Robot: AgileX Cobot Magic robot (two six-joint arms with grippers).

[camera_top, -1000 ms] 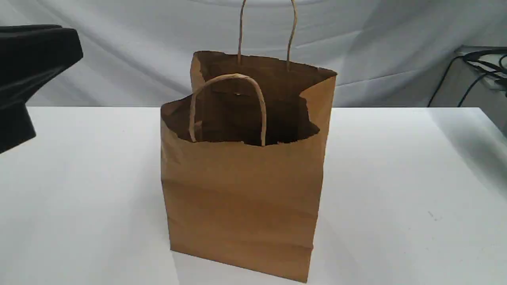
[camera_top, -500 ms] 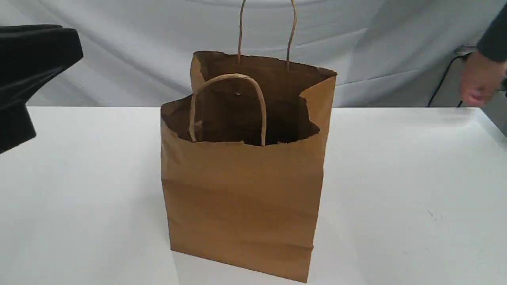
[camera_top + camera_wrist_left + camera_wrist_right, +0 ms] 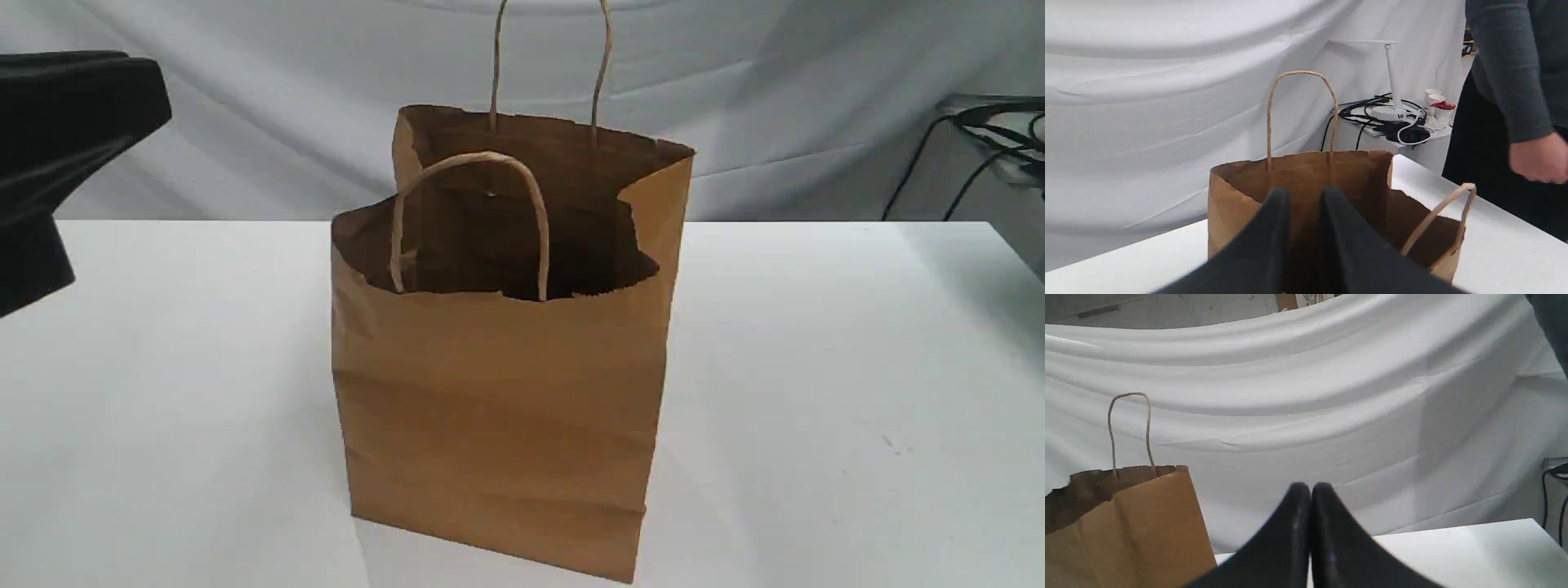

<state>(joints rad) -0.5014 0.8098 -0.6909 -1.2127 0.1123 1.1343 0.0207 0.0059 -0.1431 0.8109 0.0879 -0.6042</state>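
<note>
Presently: bag [image 3: 498, 425] looks light and crushable, best taken by the near handle [image 3: 486, 155]; left gripper [image 3: 1305, 195] slightly spread, right gripper [image 3: 1310, 489] pressed together, both empty.

The white table [image 3: 816, 367] carries a brown paper bag [image 3: 498, 425], which stands upright with its mouth open, about midway between the tabletop's left and right edges and well clear of the far edge, and a tiny dark speck [image 3: 894, 447] marks the surface toward the right edge.
</note>
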